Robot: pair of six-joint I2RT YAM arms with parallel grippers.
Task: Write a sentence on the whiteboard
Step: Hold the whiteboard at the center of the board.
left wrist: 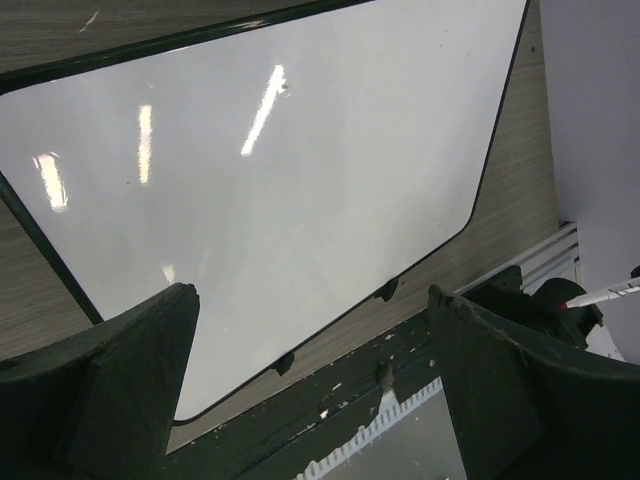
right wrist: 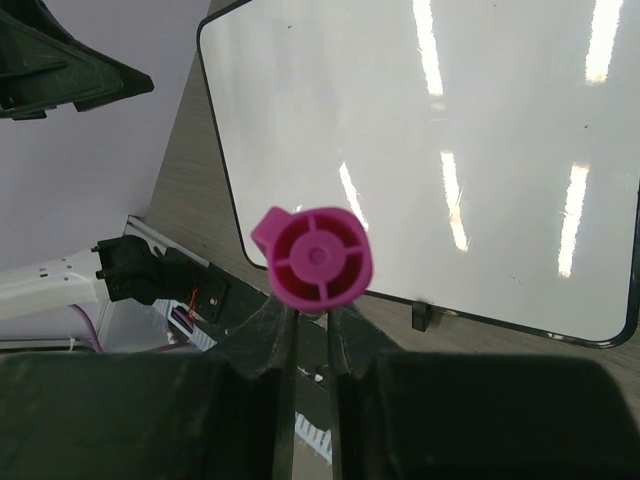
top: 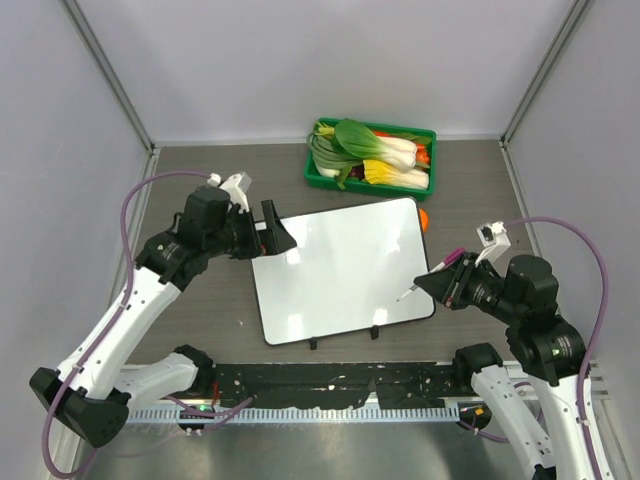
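whiteboard lies flat mid-desk, slightly skewed, clips on its near edge. The surface is blank, no sentence on it yet, so I judge writing not begun.

right gripper is clamped on the marker. The pink butt end faces the wrist cam and the tip is angled down at the board's near-right corner. Can't tell if the tip touches.

left gripper is spread wide at the board's left edge, holding nothing. Contact with the rim: can't tell.

Handling guess: the board looks thin, stiff, light and glossy, so it will likely skate on the desk under pen drag. Best hold is the left rim. Pin it down rather than lift it, and stay off the writing area.

The marker is a slim, rigid, smooth barrel and could pivot in the grip if tip pressure runs high.

Green tray of vegetables sits just behind the board, off the stroke path.
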